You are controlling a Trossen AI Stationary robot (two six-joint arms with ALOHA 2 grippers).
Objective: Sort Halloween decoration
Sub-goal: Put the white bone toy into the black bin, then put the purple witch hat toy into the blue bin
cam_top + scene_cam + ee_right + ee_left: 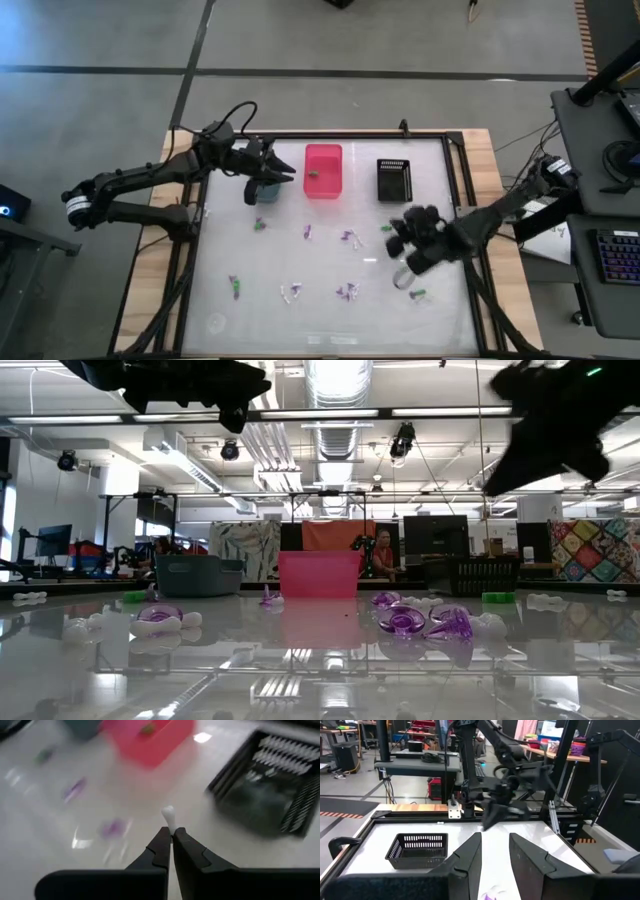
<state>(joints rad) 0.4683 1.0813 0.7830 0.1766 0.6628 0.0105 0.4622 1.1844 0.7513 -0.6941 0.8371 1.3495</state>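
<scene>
Small purple, green and white trinkets lie scattered on the glossy table, among them a purple one, a white one and a green one. One green trinket lies in the pink bin. My right gripper hovers over the table's right half, in front of the black bin, and is shut on a white trinket. My left gripper is open and empty, raised above the blue-grey bin. My right gripper pinches the white trinket by its lower end, right at the fingertips. Its knobbed end sticks out beyond them. The trinket is lifted clear of the table.
The three bins stand in a row along the far side: blue-grey, pink, black. A dark frame borders the white table. More purple pieces lie near the front. People show in the room beyond.
</scene>
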